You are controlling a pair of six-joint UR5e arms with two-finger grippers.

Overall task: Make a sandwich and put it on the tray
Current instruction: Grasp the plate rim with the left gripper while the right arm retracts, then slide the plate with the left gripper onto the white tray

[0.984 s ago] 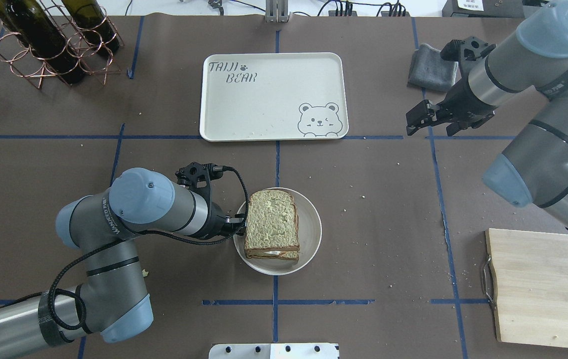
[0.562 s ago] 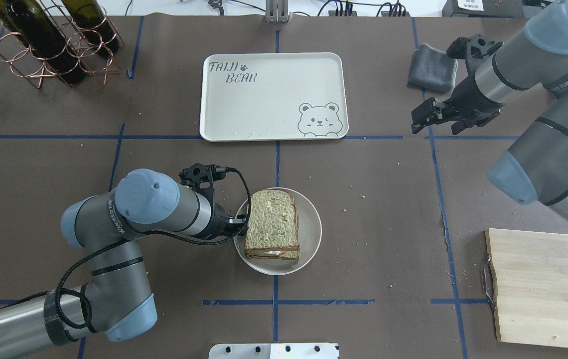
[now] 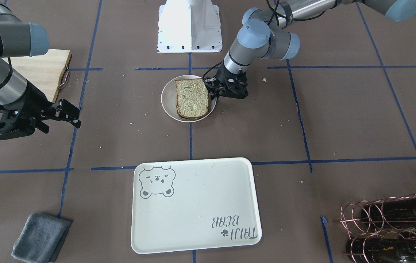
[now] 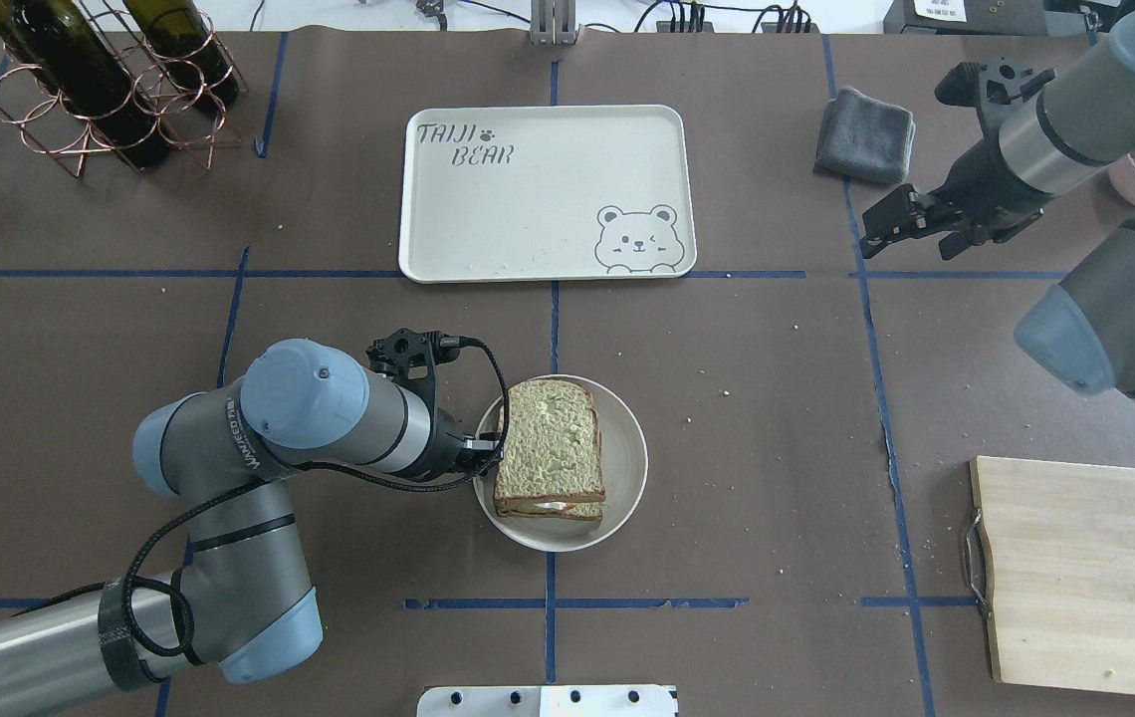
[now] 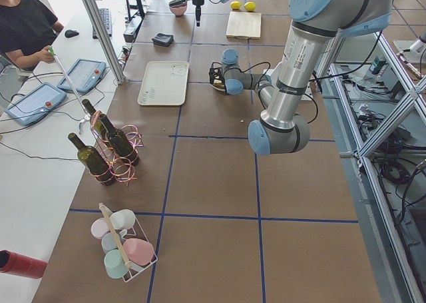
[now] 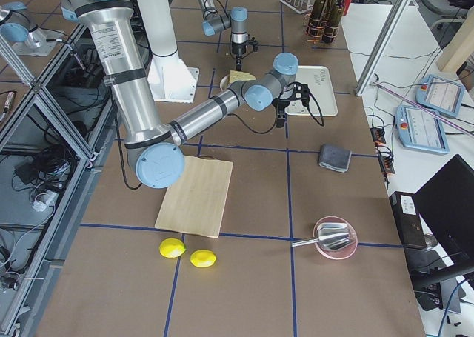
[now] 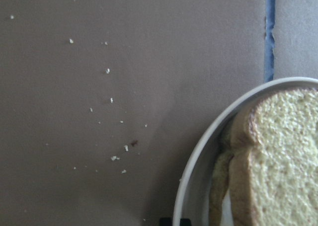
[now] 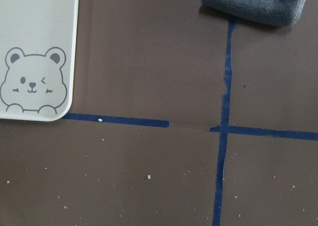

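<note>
The left claw [image 4: 484, 453] sat low at the rim of a round plate [image 4: 627, 468], its tips on that rim, clear of the sandwich [image 4: 550, 448]. It was pinching, nearly shut. The sandwich lay on that plate directly ahead of this claw, two bread slices stacked with a strip of white showing between them. The tray [image 4: 528, 199] lay well beyond the left claw, farther from the robot, and held no food. The right claw [image 4: 906, 246] hung spread and held nothing, over the bare surface. The tray was off to its inner side, a folded grey cloth [image 4: 864, 134] near it, and a wooden board [image 4: 1085, 568] well behind it.
</note>
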